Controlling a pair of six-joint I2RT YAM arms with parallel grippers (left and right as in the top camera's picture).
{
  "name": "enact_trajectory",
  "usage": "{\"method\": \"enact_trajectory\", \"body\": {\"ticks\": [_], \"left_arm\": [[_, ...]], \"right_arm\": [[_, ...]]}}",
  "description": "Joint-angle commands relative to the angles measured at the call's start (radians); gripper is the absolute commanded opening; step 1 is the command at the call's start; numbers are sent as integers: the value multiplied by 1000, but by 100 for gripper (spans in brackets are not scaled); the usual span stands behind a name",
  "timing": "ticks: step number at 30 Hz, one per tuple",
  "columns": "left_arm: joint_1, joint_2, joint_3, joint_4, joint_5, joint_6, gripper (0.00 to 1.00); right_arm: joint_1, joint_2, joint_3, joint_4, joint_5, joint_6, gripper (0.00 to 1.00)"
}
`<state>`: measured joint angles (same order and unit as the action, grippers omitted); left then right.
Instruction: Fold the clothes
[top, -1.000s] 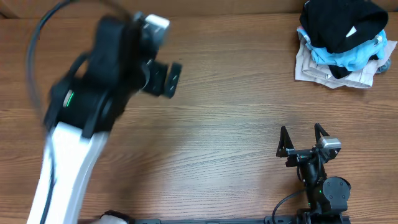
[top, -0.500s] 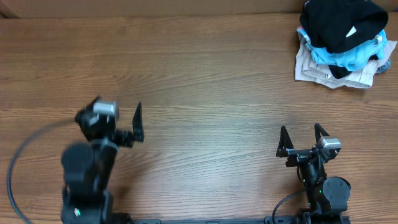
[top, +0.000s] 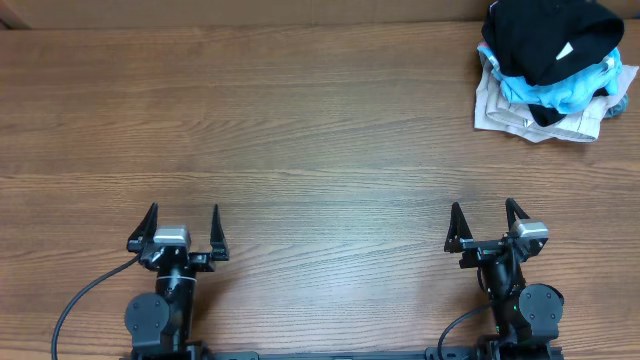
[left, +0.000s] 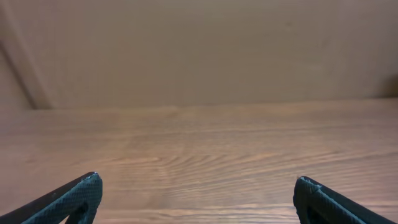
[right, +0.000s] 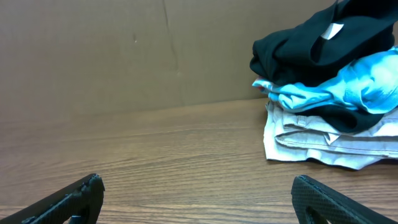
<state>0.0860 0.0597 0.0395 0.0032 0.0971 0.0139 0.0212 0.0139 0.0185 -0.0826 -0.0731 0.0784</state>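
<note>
The black garment (top: 545, 40) lies bunched on top of a pile at the table's far right corner, a small white tag showing on it. It also shows in the right wrist view (right: 311, 40), far ahead and to the right. My left gripper (top: 182, 222) is open and empty at the front left; in the left wrist view (left: 198, 186) only bare wood lies between its fingers. My right gripper (top: 483, 215) is open and empty at the front right; the right wrist view (right: 198, 186) shows bare wood between its fingers.
Under the black garment lie a light blue T-shirt (top: 570, 88) and a beige garment (top: 520, 112), seen too in the right wrist view (right: 348, 87) (right: 323, 143). A brown wall (right: 124, 50) runs along the table's far edge.
The left arm has swung down from high over the table's left side and is still moving near the front left edge, fingers open. The right arm and the pile have not moved.
</note>
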Motion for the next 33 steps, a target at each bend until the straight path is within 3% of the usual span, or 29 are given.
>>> {"method": "enact_trajectory", "body": {"ticks": [1, 33], "left_arm": [[8, -41, -35, -37, -99, -60, 100], [8, -55, -35, -80, -98, -47, 100]], "right_arm": [[6, -8, -10, 5, 9, 3, 100], [6, -8, -10, 5, 9, 3, 100]]}}
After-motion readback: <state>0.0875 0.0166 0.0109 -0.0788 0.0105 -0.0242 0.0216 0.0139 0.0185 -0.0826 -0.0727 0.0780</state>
